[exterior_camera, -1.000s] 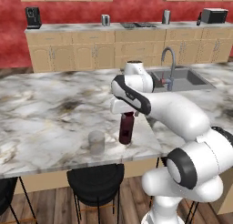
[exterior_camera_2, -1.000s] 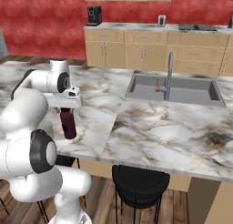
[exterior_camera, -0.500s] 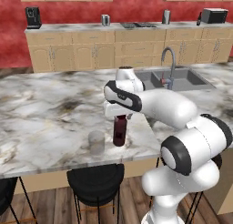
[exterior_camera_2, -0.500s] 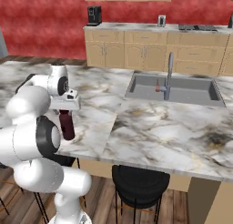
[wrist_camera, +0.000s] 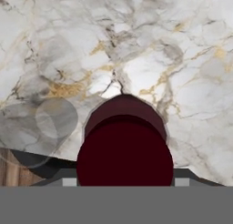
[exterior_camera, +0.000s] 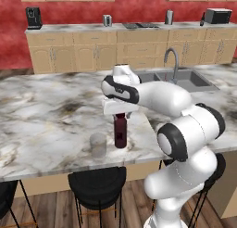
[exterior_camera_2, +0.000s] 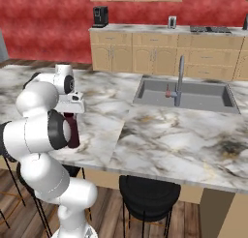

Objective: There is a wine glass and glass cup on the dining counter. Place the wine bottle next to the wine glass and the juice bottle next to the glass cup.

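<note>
So the big marble worktop [exterior_camera: 41,106] takes up most of the scene, white-grey with dark and gold veins, running from the left over to a sink [exterior_camera_2: 186,94] set into it, with a curved grey faucet [exterior_camera: 172,60] standing at the sink's edge. Behind it there's a red wall and a row of beige cabinets [exterior_camera: 92,53] with a black coffee machine [exterior_camera: 32,17] sitting on top at the left. A black stool [exterior_camera: 97,187] is tucked under the near edge of the worktop, and a second stool [exterior_camera_2: 149,196] shows up from the other side

The white arm bends over the front part of the worktop and the hand [exterior_camera: 120,115] points straight down, clamped on the cap end of the juice bottle [exterior_camera: 120,132]. That bottle is tall and dark maroon, upright, and its base looks right at the marble, though I can't tell if it's fully resting or just above. It's close to the near edge of the worktop. From the right base camera the juice bottle [exterior_camera_2: 72,130] is half hidden behind the arm's elbow

Just beside it, on its left in the left base view, is the glass cup [exterior_camera: 98,145], a short clear tumbler, near but not touching. Looking down from the hand camera you get the round maroon top of the juice bottle [wrist_camera: 125,150] and the glass cup [wrist_camera: 43,127] off to the left, sitting near the worktop's edge
</note>
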